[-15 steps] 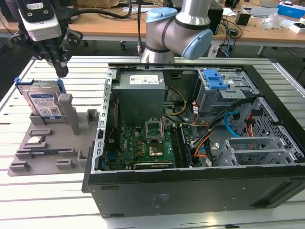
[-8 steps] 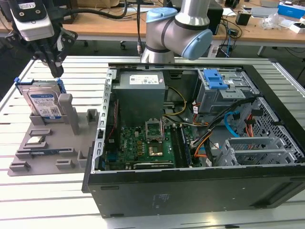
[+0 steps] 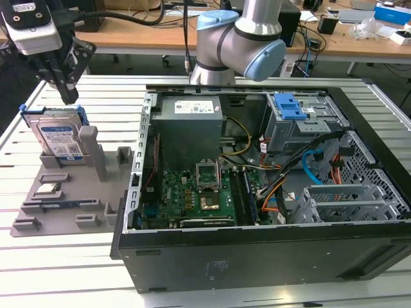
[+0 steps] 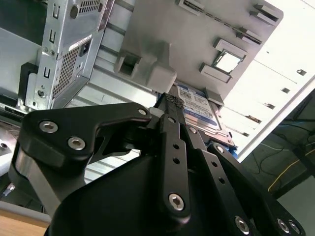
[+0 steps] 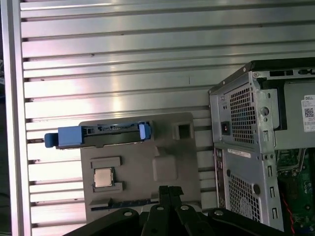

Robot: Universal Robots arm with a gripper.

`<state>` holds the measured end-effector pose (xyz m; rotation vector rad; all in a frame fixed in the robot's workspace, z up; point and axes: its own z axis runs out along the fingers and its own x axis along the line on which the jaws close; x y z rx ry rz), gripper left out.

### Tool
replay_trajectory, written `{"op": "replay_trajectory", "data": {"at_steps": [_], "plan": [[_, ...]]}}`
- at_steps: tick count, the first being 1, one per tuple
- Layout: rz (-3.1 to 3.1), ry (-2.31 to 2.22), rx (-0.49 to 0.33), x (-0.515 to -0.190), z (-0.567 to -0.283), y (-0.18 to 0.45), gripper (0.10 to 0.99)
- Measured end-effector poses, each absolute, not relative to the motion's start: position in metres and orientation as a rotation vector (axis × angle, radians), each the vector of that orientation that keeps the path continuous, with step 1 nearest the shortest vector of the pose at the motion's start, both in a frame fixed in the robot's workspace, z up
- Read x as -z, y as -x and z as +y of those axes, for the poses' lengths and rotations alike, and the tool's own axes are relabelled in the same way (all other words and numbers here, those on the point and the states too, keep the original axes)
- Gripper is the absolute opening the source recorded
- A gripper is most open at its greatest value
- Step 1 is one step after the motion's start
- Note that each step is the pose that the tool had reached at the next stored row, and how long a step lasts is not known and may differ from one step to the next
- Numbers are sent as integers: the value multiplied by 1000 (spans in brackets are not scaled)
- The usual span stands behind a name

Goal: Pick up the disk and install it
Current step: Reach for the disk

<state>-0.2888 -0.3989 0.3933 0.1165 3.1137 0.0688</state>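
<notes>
The disk (image 3: pixel 59 138) stands on edge in a slot at the back of a grey holder tray (image 3: pixel 96 212) at the exterior view's left. It is a silver drive with a white-and-blue label in a bright blue bracket. In the first wrist view I see the disk (image 5: pixel 98 135) edge-on from above. The second wrist view shows part of the disk's (image 4: pixel 199 105) label past the fingers. My gripper (image 3: pixel 67 95) hangs above and just behind the disk, apart from it. Both wrist views show the gripper (image 5: pixel 170 191) (image 4: pixel 172 101) shut with its black fingers pressed together and nothing held.
A small square processor chip (image 3: pixel 48 188) lies on the same tray. The open computer case (image 3: pixel 270 167) fills the exterior view's right, with a motherboard (image 3: pixel 192 192), a metal drive cage (image 3: pixel 308 125) with a blue latch (image 3: pixel 289 106), and loose cables. The arm's base (image 3: pixel 237 45) stands behind the case.
</notes>
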Motion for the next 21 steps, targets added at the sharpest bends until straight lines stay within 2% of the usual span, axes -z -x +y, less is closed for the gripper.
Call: {"op": "replay_trajectory", "data": {"at_steps": [21], "plan": [[3114,-117,-69,-393,-399,324,106]]}}
